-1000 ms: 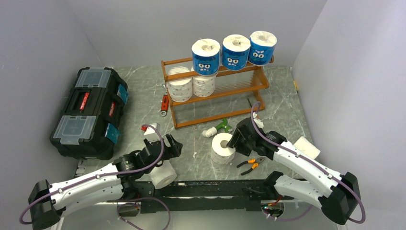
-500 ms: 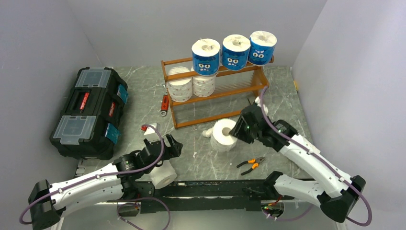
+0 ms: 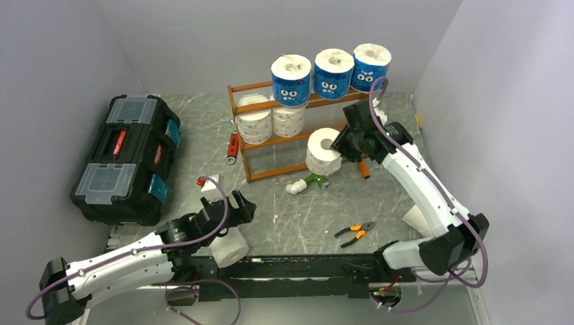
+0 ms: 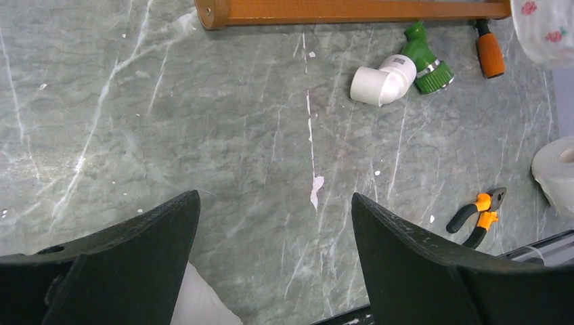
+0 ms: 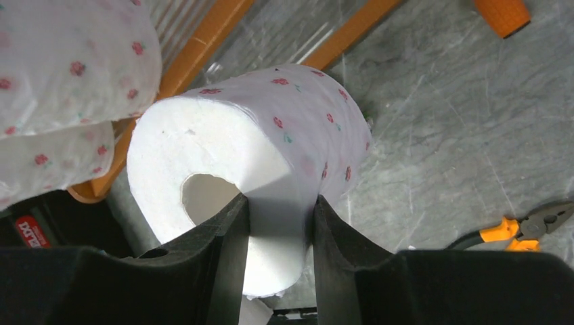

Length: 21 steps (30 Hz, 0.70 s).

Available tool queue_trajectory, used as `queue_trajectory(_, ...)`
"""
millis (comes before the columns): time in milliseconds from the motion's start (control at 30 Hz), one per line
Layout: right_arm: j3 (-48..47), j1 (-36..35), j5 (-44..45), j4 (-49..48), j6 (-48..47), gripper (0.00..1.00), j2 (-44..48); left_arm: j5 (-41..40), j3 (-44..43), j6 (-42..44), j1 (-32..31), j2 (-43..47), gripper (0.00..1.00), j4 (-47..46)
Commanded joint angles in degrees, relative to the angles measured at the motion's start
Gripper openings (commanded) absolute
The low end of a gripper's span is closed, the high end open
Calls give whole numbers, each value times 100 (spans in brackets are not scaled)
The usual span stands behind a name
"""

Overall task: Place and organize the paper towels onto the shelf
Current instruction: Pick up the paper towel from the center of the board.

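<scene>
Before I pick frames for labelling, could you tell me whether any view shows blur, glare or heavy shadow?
Top external: evenly lit and sharp, soft shadows only. Left wrist: the table is crisp, the dark jaws show little detail. Right wrist: the held roll has a nearly washed-out end face; the rolls at upper left look slightly soft.

Grey-green marbled tabletop (image 3: 202, 154) with white veins, plain pale grey walls (image 3: 189, 40) on three sides, soft even light
</scene>
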<state>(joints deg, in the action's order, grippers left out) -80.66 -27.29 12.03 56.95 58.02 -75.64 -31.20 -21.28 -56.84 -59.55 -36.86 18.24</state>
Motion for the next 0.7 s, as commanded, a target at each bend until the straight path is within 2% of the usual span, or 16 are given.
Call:
queue_trajectory(0,-664,102,-95,-209,50,14,-59,-34,17,-206,-4,129,88,469)
queue_trajectory(300,-1352,206,10,-246,10,11,-552,-144,22,-190,-4,205,88,538)
queue_trajectory(667,-1721,427,-10,-386,16,8,-1021,-202,13,-202,-4,214,88,627)
